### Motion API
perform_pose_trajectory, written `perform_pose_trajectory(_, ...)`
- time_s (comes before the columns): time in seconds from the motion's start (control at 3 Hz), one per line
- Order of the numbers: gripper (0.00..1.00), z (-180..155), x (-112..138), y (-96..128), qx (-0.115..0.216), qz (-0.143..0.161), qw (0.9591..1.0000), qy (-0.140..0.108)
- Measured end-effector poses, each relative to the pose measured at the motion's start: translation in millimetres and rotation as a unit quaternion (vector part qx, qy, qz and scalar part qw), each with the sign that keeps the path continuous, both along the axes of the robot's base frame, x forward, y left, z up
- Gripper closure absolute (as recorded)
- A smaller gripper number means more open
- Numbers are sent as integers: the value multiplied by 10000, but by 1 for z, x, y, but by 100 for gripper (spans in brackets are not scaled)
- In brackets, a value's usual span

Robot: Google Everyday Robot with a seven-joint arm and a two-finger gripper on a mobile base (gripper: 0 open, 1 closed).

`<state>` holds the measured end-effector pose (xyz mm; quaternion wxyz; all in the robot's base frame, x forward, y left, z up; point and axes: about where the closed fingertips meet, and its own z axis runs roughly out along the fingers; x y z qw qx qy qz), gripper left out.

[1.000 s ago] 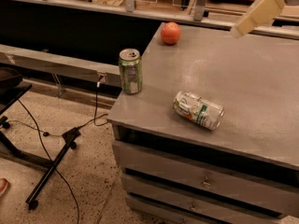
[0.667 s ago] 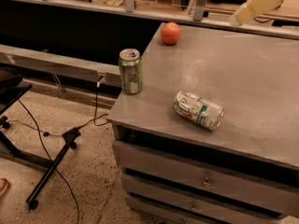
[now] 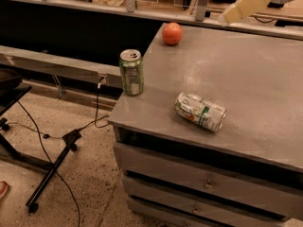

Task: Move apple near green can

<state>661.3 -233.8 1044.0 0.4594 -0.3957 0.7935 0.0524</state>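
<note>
My gripper [image 3: 238, 10] is up in the top right corner, in the air above the far edge of the grey cabinet top [image 3: 251, 70]. It holds nothing. Open or closed: cannot tell from this view.

The apple [image 3: 172, 33] sits at the far left corner of the cabinet top, round, orange-red, on its own. It is well apart from my gripper, which is off to its right and higher.

The green can [image 3: 131, 72] stands upright at the left edge of the top, near the front left corner. Its silver top with the pull tab faces up. Contents not visible. The apple is well apart from it, further back along the same left side.

The white-silver can [image 3: 200, 111] lies on its side near the front edge, to the right of the green can and apart from it. Green band and orange-red marks show on its body. Its silver end points to the right. Contents not visible.

Below the top, the drawers [image 3: 208, 186] are shut, so nothing inside shows.

On the speckled floor at left are a black stand [image 3: 52, 170] and loose cables [image 3: 28, 129].
</note>
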Motion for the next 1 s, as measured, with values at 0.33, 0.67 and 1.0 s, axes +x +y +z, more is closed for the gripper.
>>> perform_pose_trajectory(0.33,0,-31,27,40,371,-134,9992,-66)
perform_pose_trajectory(0.67,0,-40,71,59,642,-608,9956,-324)
perform_pose_trajectory(1.0,0,-21,91,59,924,-886,9891,-729)
